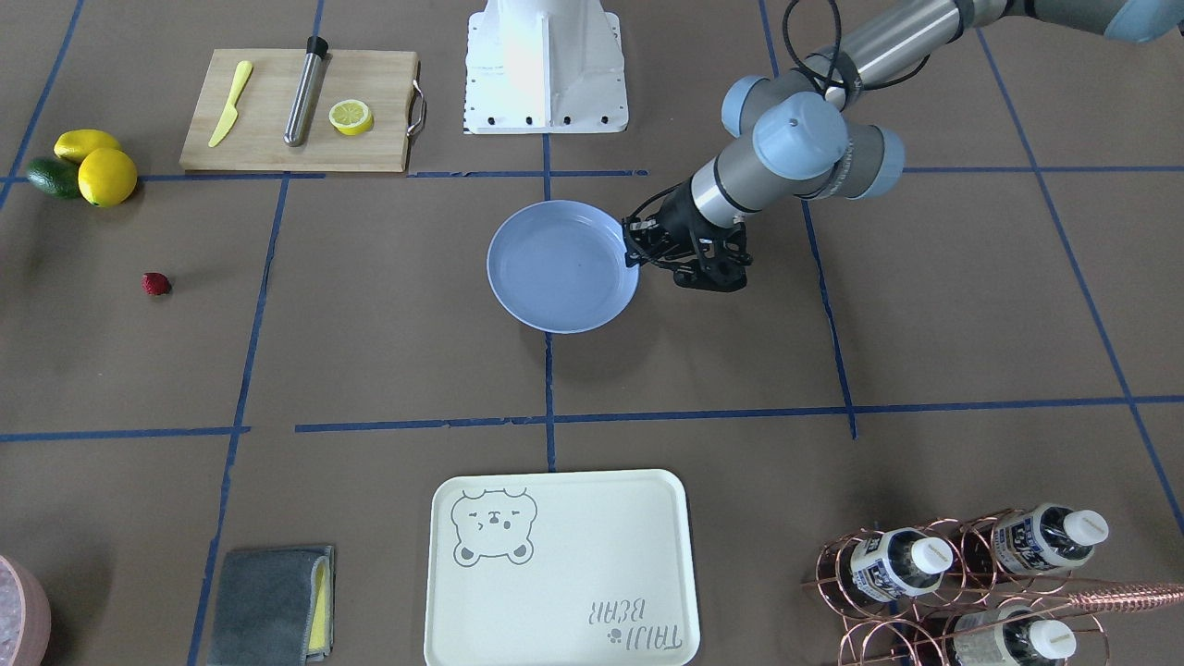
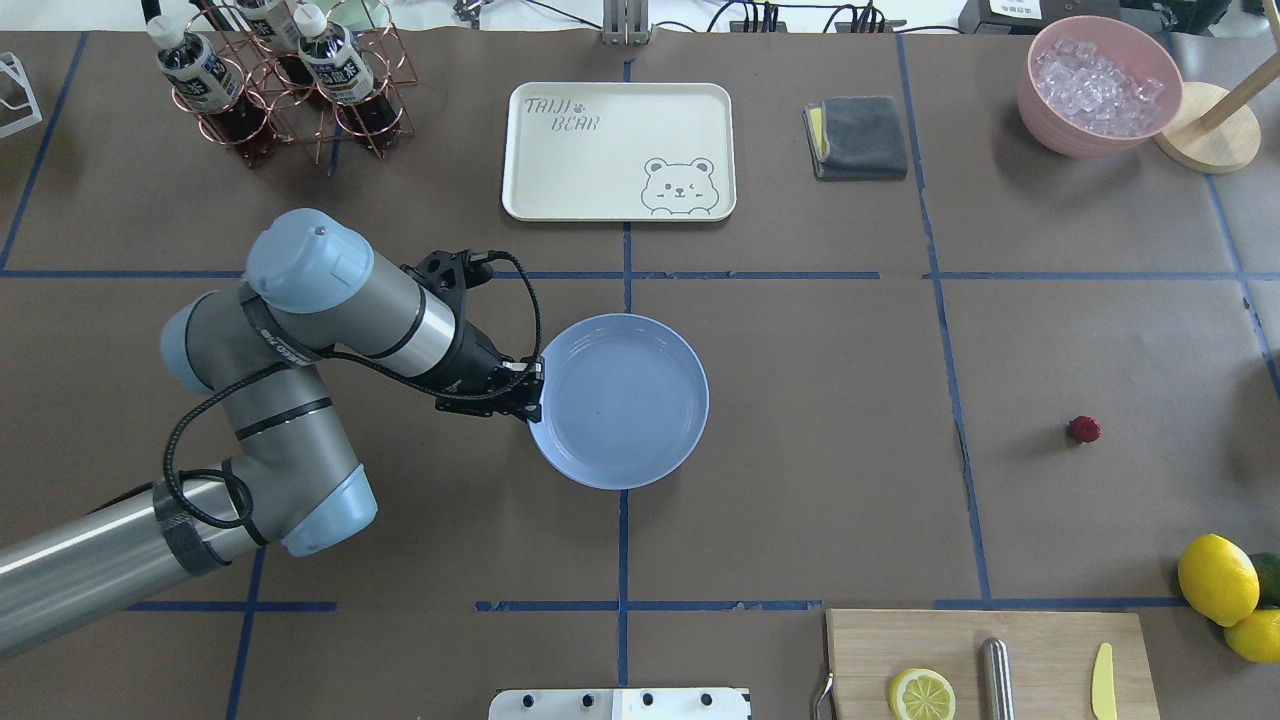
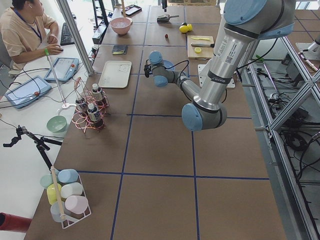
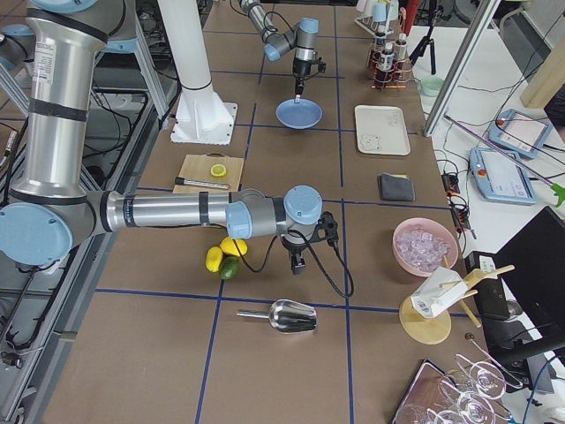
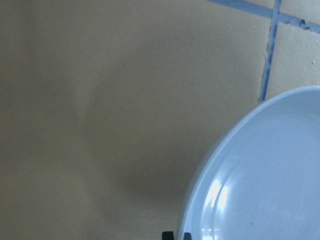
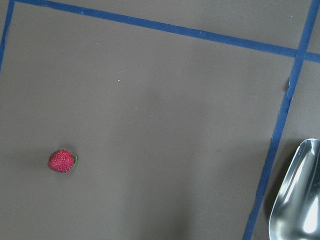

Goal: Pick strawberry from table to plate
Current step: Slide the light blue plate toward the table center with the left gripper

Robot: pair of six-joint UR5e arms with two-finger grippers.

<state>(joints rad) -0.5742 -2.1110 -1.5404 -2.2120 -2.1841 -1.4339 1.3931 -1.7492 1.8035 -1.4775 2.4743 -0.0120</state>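
Strawberry (image 2: 1083, 430) lies alone on the desk (image 2: 820, 400), right of centre in the overhead frame, well apart from the plate (image 2: 620, 400) at mid-frame.

I count one berry, one plate, two whole lemons (image 2: 1217, 578) plus one half lemon (image 2: 921, 695), one avocado (image 1: 51, 176) and one tray (image 2: 600, 170). My left tool (image 2: 532, 390) sits against the plate's left rim, its tips showing only a narrow gap in the wrist view. It pinches the rim and is carrying the dish. My right tool (image 4: 298, 263) hangs over the berry's patch, seemingly lined up for the pick; how far open it is I cannot tell.
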